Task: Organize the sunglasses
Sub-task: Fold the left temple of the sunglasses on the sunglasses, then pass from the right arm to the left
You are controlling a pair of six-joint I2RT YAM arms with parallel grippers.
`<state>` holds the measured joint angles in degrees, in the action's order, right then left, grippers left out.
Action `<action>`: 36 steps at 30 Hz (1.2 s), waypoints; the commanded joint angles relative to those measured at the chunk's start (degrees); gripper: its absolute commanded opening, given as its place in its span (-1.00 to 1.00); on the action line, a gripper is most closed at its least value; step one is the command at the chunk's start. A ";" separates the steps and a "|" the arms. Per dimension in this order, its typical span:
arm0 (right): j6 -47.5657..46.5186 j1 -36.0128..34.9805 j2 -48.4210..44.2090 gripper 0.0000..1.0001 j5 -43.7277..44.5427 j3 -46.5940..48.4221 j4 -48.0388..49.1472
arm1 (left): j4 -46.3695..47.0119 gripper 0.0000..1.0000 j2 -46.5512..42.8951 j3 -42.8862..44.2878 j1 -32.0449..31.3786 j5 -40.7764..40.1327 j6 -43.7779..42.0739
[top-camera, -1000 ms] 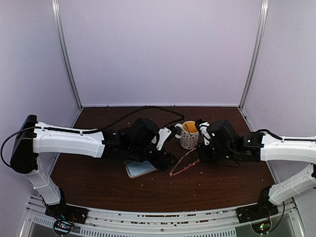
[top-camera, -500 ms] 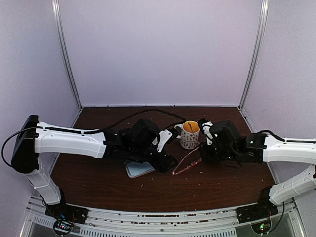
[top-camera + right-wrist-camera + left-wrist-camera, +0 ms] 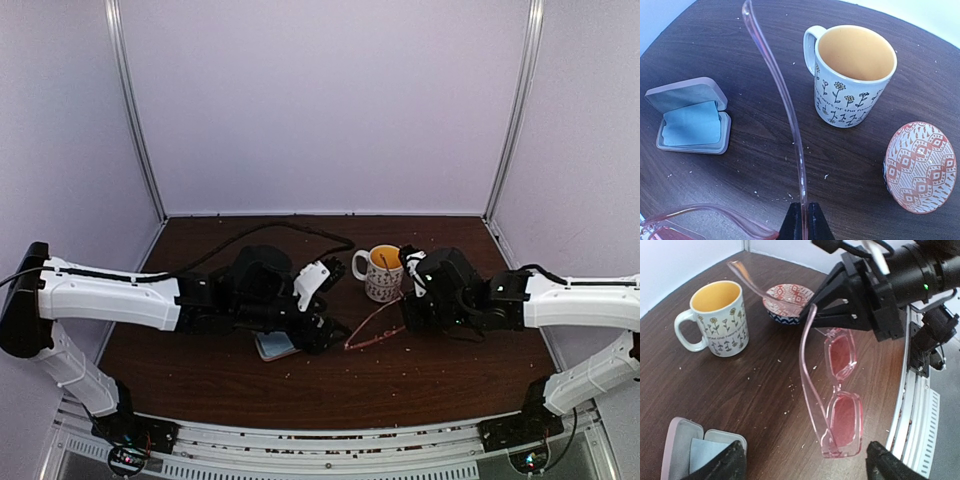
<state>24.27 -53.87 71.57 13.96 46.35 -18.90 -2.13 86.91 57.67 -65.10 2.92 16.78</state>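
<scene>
Right hand (image 3: 801, 220) clamped tight on one temple of sunglasses (image 3: 840, 410), held btwn both hands, near mug (image 3: 852, 80) & bowl (image 3: 920, 167) on bench (image 3: 740, 170). Left hand (image 3: 807, 465) spread wide, empty, over open case (image 3: 687, 92) w/ blue cloth (image 3: 692, 125).

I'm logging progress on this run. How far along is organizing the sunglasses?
Done: the pink case lies open, blue cloth inside. In hand: the right gripper has its jaws shut on one temple of the sunglasses, both temples unfolded; the left gripper is open and empty. Left, probably: fold the temples, lay the sunglasses in the case, close it.
</scene>
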 commanded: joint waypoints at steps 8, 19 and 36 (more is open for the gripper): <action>4.45 0.25 1.44 -1.00 -5.29 3.05 -0.79 | 5.56 0.95 7.62 4.29 -4.97 -2.61 -15.80; 6.20 0.25 2.22 -1.00 -8.19 2.90 -0.09 | 1.16 0.89 15.35 12.07 -7.38 -12.18 -23.27; 6.24 0.25 2.52 -1.00 -8.59 3.25 -0.35 | -5.19 0.58 18.85 15.44 -8.90 -16.36 -24.26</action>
<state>30.20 -53.60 74.54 5.80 47.77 -19.99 -6.46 104.31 71.46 -74.04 -12.14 -7.05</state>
